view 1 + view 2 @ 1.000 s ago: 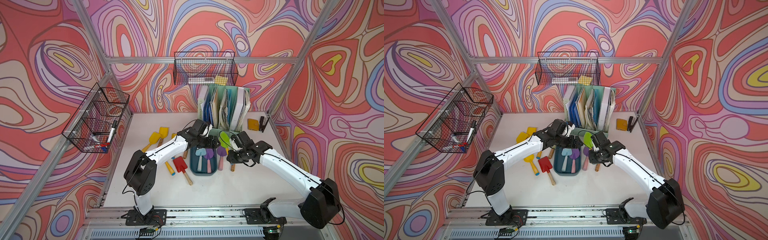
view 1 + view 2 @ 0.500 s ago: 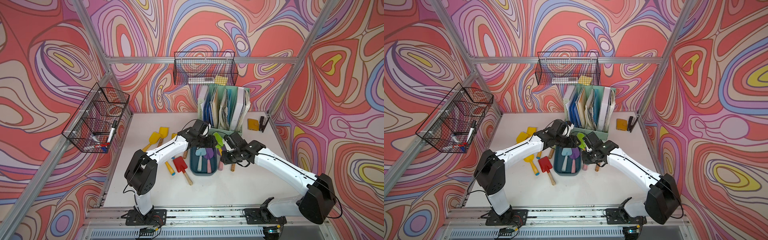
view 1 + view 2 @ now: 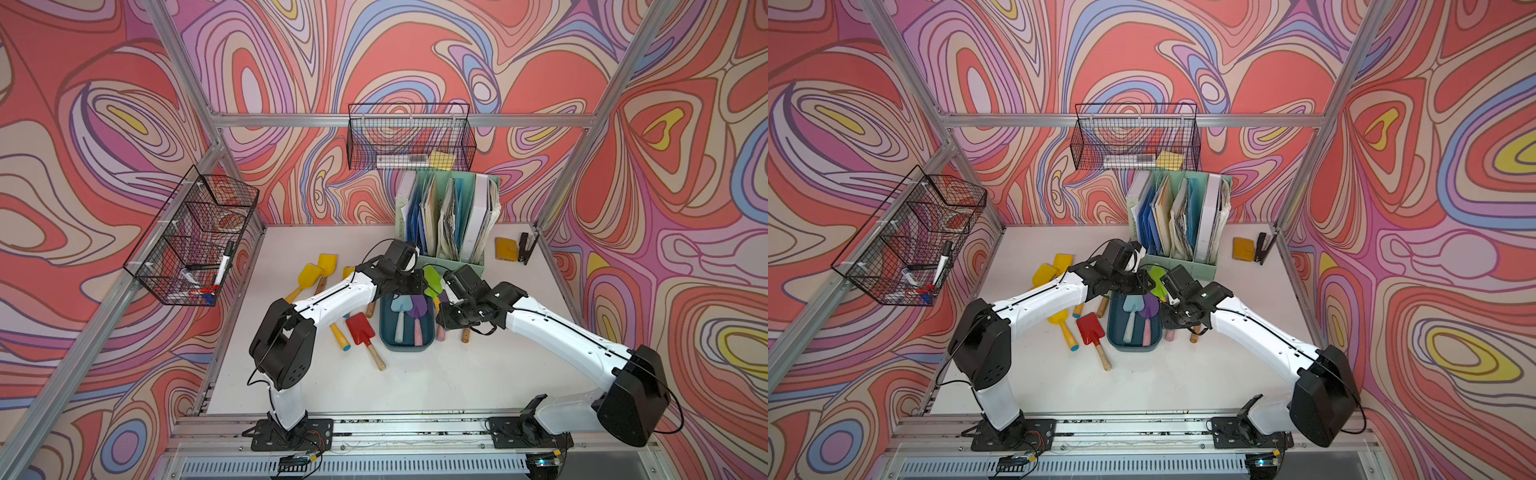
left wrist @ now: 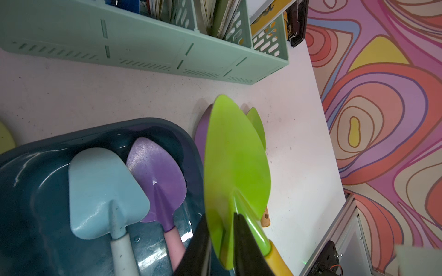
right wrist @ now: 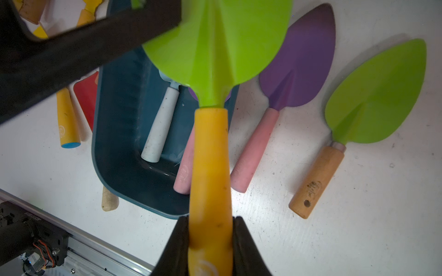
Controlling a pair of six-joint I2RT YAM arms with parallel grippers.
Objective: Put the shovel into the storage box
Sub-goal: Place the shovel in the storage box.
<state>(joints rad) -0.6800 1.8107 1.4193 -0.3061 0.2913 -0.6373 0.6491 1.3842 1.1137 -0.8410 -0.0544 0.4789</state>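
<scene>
The green shovel with a yellow handle [image 5: 210, 155] hangs over the right rim of the dark teal storage box [image 3: 407, 348] [image 3: 1133, 347] [image 5: 114, 119]. My right gripper [image 5: 210, 218] [image 3: 444, 311] is shut on its yellow handle. My left gripper [image 4: 221, 216] [image 3: 417, 284] pinches the base of its green blade [image 4: 236, 155] [image 3: 432, 279] from the box's far end. Inside the box lie a light blue shovel [image 4: 105, 191] and a purple shovel with a pink handle [image 4: 157, 176].
Right of the box lie another purple shovel [image 5: 299, 71] and a green shovel with a wooden handle [image 5: 375, 95]. A red shovel [image 3: 358, 329] and yellow shovels [image 3: 309, 276] lie left of it. The mint file organiser [image 3: 453, 259] stands close behind. A stapler [image 3: 525, 247] sits far right.
My right arm carried the green shovel left, from beside the box to over its right rim. My left gripper went from wide open to closed on the blade.
</scene>
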